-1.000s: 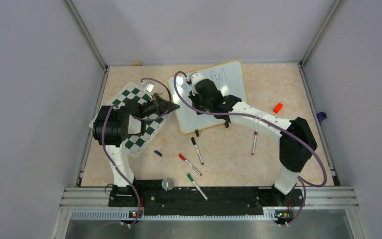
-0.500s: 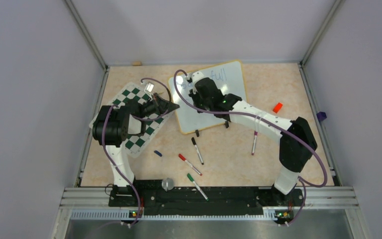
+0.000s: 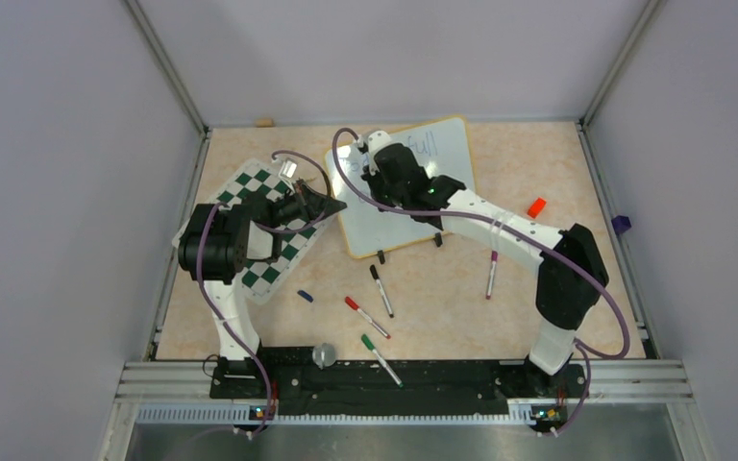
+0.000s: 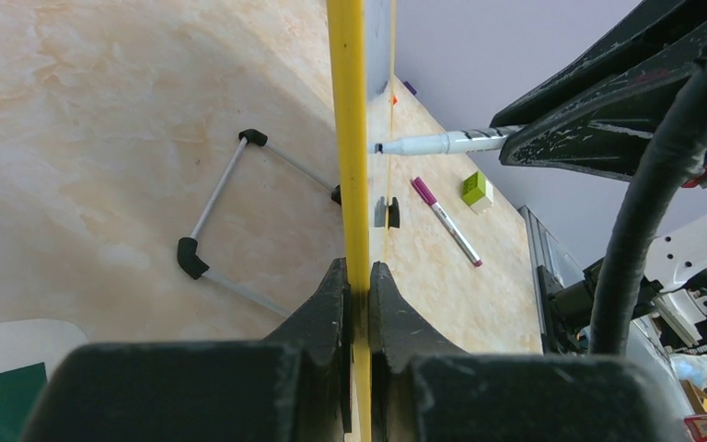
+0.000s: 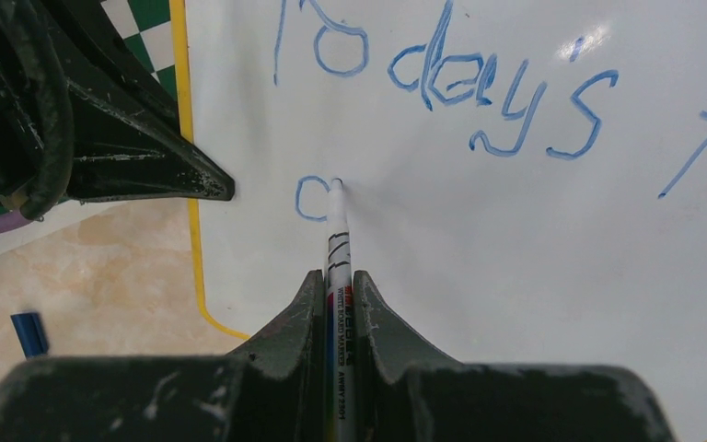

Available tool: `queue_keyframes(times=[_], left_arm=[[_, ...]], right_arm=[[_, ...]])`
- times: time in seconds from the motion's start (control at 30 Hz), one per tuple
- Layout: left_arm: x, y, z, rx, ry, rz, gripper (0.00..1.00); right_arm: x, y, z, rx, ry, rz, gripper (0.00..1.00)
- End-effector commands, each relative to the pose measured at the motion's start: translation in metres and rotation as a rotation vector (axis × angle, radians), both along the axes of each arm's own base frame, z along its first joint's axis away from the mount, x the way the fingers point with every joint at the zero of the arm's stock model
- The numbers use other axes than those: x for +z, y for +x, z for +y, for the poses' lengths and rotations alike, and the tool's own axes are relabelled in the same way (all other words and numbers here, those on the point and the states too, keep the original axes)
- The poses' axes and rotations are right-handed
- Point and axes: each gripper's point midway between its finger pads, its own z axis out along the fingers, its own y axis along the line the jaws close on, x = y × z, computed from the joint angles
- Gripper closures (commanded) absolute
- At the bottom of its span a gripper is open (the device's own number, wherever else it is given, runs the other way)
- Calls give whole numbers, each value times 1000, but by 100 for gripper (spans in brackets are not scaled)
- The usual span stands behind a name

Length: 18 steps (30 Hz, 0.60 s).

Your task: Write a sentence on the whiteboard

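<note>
Sitting in the upper middle of the overhead view, the whiteboard (image 3: 389,229) is propped up at a slant on the table (image 3: 442,307), its left rim clear of the chess mat (image 3: 250,261). The sentence (image 5: 442,83) is in thin blue strokes: "Today's" runs along the top of the right wrist view, with the start of another word at the right edge, and "full" (image 3: 426,149) shows from above. Below the "T" is a small open loop, and the tip of the marker (image 5: 339,239) touches the board at the loop's upper right end.

The right jaws are clamped on that marker, which points away from the camera. The left jaws are pressed together on the board's yellow rim (image 4: 350,138), seen edge-on in the left wrist view, with a wire stand (image 4: 216,221) to the left of it.

On the table below the board lie a black-capped pen (image 3: 381,290), a red one (image 3: 366,317), a green one (image 3: 381,360) and a purple one (image 3: 491,275). A blue cap (image 3: 305,296) lies near the mat's lower corner, and a red block (image 3: 536,206) sits to the right of the board.
</note>
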Motion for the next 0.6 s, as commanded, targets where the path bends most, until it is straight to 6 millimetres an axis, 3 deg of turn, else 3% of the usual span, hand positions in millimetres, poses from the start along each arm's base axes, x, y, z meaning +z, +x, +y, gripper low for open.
queue_keyframes(times=[0.0,0.57], left_arm=[[26,-4,2,-2,35,-238,100],[25,-4,2,-4,34,-235,100]], right_arm=[[19,19,9,-9,30,-63,100],[27,2,21,87,93,-29,100]])
